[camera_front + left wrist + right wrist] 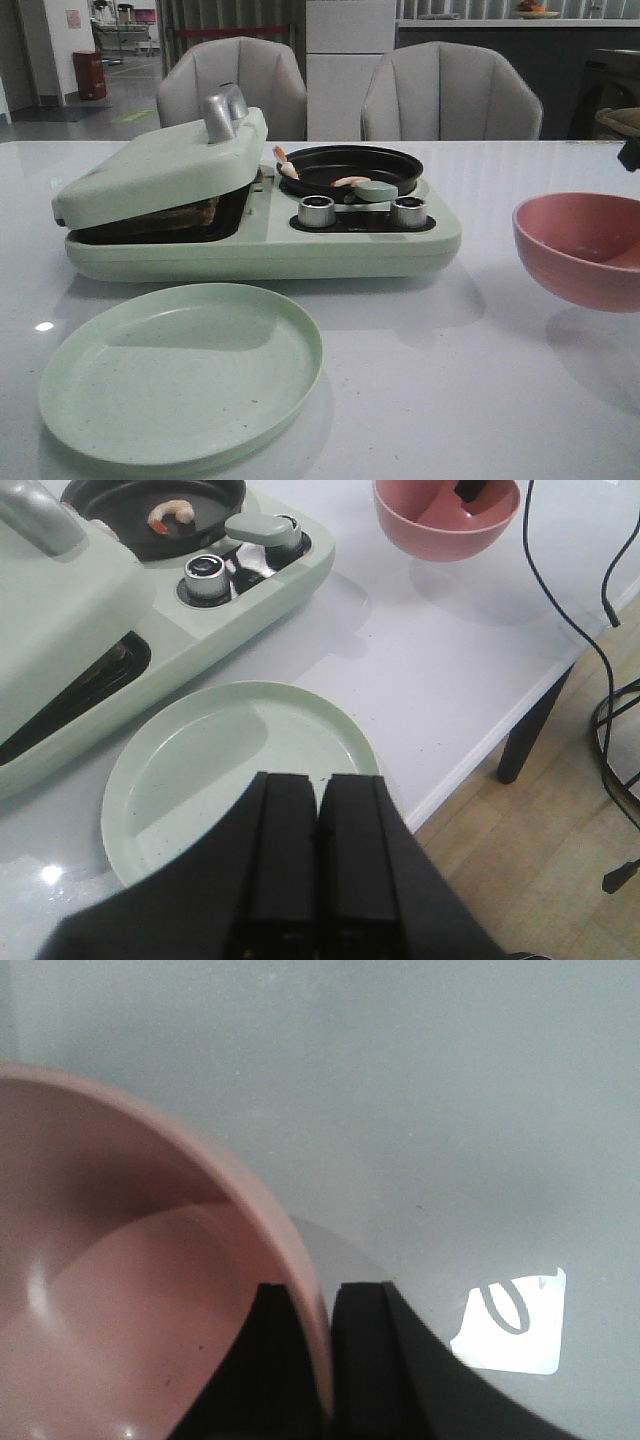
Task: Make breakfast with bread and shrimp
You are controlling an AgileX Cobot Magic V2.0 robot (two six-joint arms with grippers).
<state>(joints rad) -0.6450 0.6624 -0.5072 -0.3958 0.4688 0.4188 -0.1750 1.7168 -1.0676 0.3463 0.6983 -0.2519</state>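
The bread point(185, 215) lies in the pale green breakfast maker point(260, 245), mostly hidden under its nearly closed lid point(160, 165); only a brown edge shows. The shrimp point(350, 182) lies in the black pan point(385, 160) on the maker's right half, with another piece at the pan's left rim point(285, 163); one also shows in the left wrist view point(170, 515). My right gripper point(322, 1295) is shut on the rim of the pink bowl point(120, 1260), one finger inside and one outside. My left gripper point(320, 778) is shut and empty over the near edge of the green plate point(200, 770).
The empty green plate point(180, 370) sits in front of the maker. The pink bowl point(580, 250) is at the table's right, empty inside. Two silver knobs point(316, 211) sit below the pan. Two grey chairs point(450, 90) stand behind the table. The table edge point(480, 755) is close to my left gripper.
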